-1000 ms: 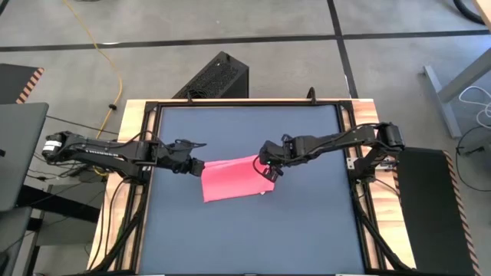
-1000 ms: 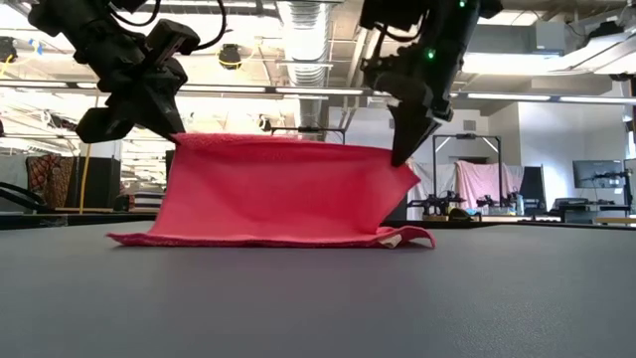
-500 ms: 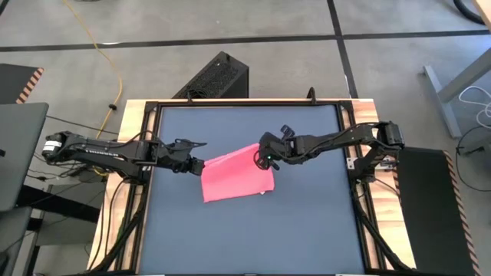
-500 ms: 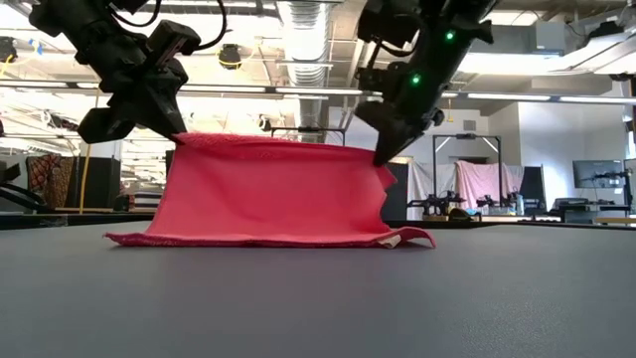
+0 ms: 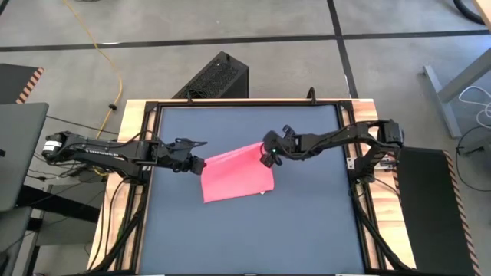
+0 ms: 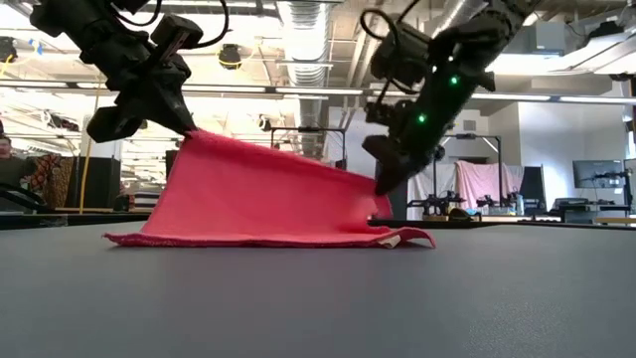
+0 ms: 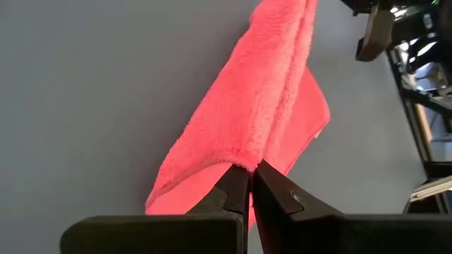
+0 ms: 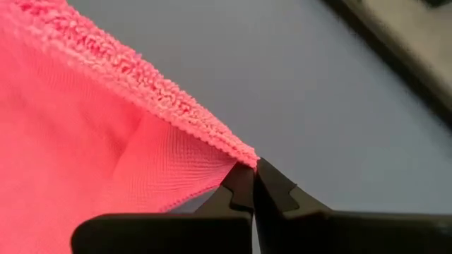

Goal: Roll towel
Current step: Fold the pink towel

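Observation:
The bright pink towel (image 5: 236, 175) is near the middle of the dark grey tabletop, its near half flat on the table and its far edge held up off it. My left gripper (image 5: 196, 166) is shut on the raised edge's left corner. My right gripper (image 5: 266, 157) is shut on its right corner, lower down, so in the low view the raised edge (image 6: 278, 159) slopes down from left to right. My left gripper pinches the towel's raised left corner (image 7: 246, 164) between its two fingertips, coming from the table's left. The cloth slopes down from it to the table. My right gripper pinches the raised right corner (image 8: 247, 159) at its hemmed edge between its fingertips, coming from the table's right and slanting down.
The lower layer's front edge (image 6: 268, 240) lies on the table with a small white tag (image 6: 393, 237) at its right end. The wooden table frame (image 5: 129, 138) and black rails border the tabletop. A black box (image 5: 215, 77) stands beyond the far edge.
My right gripper has gone down and toward the table's far edge with its towel corner, tipping as it went. The raised edge, level a second ago, now slopes down to the right. My left gripper has kept still, holding its corner high.

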Robot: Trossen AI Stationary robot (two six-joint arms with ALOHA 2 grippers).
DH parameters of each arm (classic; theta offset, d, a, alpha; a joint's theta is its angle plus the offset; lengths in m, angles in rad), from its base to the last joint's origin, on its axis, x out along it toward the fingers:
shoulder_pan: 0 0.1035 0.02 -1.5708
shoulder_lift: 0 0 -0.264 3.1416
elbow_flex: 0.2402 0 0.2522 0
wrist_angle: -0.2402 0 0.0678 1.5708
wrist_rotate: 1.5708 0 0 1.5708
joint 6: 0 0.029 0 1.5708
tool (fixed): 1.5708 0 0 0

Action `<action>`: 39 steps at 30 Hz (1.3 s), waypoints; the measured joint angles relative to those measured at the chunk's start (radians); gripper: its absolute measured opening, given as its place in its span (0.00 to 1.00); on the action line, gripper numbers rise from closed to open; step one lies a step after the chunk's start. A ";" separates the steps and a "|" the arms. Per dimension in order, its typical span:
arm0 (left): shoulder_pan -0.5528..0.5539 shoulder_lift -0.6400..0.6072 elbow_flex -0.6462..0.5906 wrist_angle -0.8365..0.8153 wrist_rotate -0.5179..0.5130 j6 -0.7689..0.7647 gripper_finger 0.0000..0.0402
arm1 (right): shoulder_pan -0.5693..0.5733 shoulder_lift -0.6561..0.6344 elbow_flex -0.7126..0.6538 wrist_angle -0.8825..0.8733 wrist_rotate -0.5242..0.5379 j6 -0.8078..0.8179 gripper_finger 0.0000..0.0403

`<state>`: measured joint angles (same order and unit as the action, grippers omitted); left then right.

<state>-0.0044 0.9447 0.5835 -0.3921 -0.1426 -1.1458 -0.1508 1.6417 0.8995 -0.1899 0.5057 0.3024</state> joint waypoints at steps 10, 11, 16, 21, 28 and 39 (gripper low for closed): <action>-0.001 0.000 0.000 -0.047 -0.004 0.043 0.06 | -0.065 0.000 -0.003 0.047 -0.109 0.093 0.21; -0.001 0.000 0.000 -0.050 -0.006 0.043 0.07 | -0.071 0.000 -0.003 0.046 -0.110 0.093 0.23; -0.001 0.000 0.000 -0.064 -0.019 0.035 0.13 | -0.098 0.000 -0.003 0.038 -0.114 0.124 0.34; -0.001 0.000 0.000 -0.069 -0.019 0.030 0.14 | -0.129 0.000 -0.003 0.031 -0.113 0.172 0.44; -0.001 0.000 0.000 -0.068 -0.019 0.044 0.14 | -0.172 -0.004 -0.003 0.011 -0.101 0.291 0.56; 0.000 0.000 0.000 -0.067 -0.022 0.080 0.14 | -0.179 -0.201 -0.001 -0.008 -0.075 0.292 0.55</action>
<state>-0.0048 0.9447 0.5831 -0.4587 -0.1644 -1.0659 -0.3301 1.4411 0.8986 -0.1983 0.4302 0.5944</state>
